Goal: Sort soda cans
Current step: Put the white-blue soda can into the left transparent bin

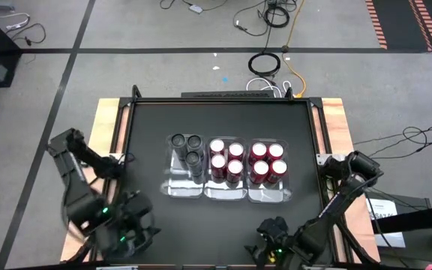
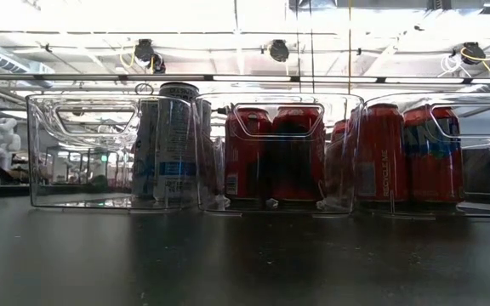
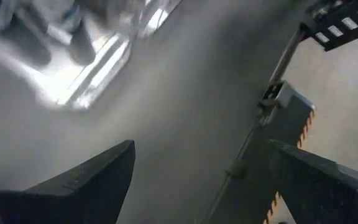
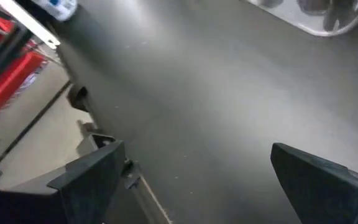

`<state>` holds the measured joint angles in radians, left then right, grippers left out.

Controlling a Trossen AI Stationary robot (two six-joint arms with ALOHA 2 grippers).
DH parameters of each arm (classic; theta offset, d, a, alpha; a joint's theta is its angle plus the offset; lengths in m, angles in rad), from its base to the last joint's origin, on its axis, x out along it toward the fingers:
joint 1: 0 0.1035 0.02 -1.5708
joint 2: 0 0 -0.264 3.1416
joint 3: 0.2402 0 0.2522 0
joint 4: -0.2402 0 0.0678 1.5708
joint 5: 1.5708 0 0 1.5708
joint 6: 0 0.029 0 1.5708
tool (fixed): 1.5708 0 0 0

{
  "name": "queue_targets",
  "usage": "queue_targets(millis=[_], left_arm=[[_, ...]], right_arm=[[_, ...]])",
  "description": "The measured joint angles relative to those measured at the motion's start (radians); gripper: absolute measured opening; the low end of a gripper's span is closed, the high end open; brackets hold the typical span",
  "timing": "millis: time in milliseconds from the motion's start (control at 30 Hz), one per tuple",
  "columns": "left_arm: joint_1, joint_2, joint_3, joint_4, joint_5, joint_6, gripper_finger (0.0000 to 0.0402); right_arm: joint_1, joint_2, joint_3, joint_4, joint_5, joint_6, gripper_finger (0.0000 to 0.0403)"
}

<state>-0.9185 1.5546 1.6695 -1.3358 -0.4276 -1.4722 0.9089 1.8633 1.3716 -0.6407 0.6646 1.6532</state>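
Observation:
Three clear trays stand side by side at the table's middle. The left tray [image 1: 184, 190] holds three dark grey soda cans [image 1: 188, 148] upright at its far end. The middle tray [image 1: 226, 194] holds several red soda cans [image 1: 226, 159], and so does the right tray [image 1: 270, 196] with its red cans [image 1: 267, 160]. The low view shows the grey cans [image 2: 173, 144] and the red cans [image 2: 270, 153] through the tray walls. My left gripper [image 1: 130, 227] hovers open at the table's near left corner. My right gripper [image 1: 272, 241] hovers open at the near edge, right of the middle. Neither holds anything.
Bare black table surface [image 1: 216, 225] lies between the trays and the near edge. Wooden side boards [image 1: 107, 127] flank the black top. Cables [image 1: 265, 64] lie on the floor beyond the far edge. The left wrist view shows the table's edge and a frame post [image 3: 284, 106].

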Motion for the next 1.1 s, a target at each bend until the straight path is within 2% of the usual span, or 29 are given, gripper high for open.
queue_targets(millis=[267, 433, 533, 767, 1033, 1100], left_arm=[[-0.227, -0.003, -0.105, -0.023, -0.046, -0.390, 0.0364], [-0.321, -0.004, -0.143, -0.030, 0.074, -0.584, 0.0364], [-0.348, 0.009, -0.146, -0.001, 0.119, -0.587, 0.0364], [-0.354, 0.020, -0.146, 0.074, 0.122, -0.532, 0.0364], [-0.354, 0.046, -0.146, 0.054, 0.120, -0.494, 0.0364], [-0.354, 0.061, -0.146, 0.035, 0.119, -0.445, 0.0364]], right_arm=[[-0.074, 0.018, 0.000, 0.016, -0.076, -0.019, 0.0396], [-0.101, 0.018, 0.000, 0.038, -0.090, -0.023, 0.0396], [-0.111, 0.018, 0.000, 0.040, -0.090, -0.023, 0.0396], [-0.111, 0.018, 0.000, 0.040, -0.091, -0.024, 0.0396], [-0.111, 0.018, 0.000, 0.040, -0.091, -0.024, 0.0396], [-0.111, 0.018, 0.000, 0.044, -0.090, -0.024, 0.0396]])
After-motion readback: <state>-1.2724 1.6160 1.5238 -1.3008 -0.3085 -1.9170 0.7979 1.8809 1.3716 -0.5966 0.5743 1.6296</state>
